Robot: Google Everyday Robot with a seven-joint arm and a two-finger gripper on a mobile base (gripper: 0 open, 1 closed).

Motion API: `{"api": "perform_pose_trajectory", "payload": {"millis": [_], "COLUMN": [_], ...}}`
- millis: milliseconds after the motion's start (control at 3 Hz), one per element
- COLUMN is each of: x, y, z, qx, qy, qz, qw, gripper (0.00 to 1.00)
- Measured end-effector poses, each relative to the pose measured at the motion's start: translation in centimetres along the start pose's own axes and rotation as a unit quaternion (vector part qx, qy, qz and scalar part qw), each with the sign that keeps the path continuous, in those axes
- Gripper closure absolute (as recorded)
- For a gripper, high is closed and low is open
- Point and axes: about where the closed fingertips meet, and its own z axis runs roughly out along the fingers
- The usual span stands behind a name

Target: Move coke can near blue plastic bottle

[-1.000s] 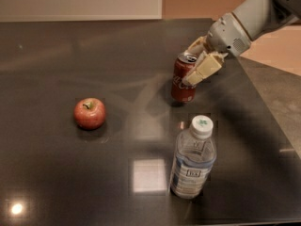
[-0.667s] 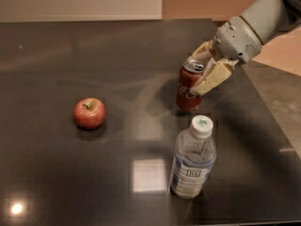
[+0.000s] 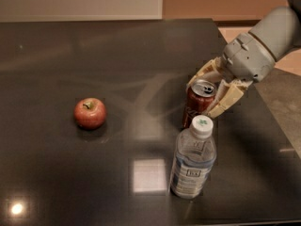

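The coke can (image 3: pixel 197 108) is red with a silver top and stands upright on the dark table (image 3: pixel 94 55), right of centre. My gripper (image 3: pixel 207 97) comes in from the upper right and is shut on the can, one pale finger (image 3: pixel 201 73) behind it and one (image 3: pixel 225 99) to its right. The blue plastic bottle (image 3: pixel 193 166) stands upright just in front of the can, its white cap (image 3: pixel 202 125) overlapping the can's lower part. The two are very close; I cannot tell whether they touch.
A red apple (image 3: pixel 89 113) sits on the table's left half. The table's right edge (image 3: pixel 275 121) runs diagonally past the arm (image 3: pixel 263 46), with a lighter floor beyond. A bright square reflection (image 3: pixel 149 175) lies left of the bottle.
My gripper has carried the coke can forward and slightly right, toward the bottle. The can now stands right behind the bottle. The apple and the bottle have not moved.
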Motion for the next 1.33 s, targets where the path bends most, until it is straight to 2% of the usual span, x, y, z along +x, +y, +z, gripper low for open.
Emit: {"api": "perform_pose_trajectory", "payload": {"millis": [333, 667, 1000, 1333], "x": [0.0, -0.3, -0.5, 0.0], "y": [2.1, 3.5, 4.1, 4.7], "z": [0.9, 1.4, 1.7, 2.4], "qx": [-0.024, -0.04, -0.053, -0.065], "qy": [-0.005, -0.006, -0.008, -0.011], "qz": [-0.031, -0.062, -0.08, -0.083], "qw": [0.9992, 0.9972, 0.9954, 0.9944], "gripper": [1.0, 0.82, 0.59, 0.36]}}
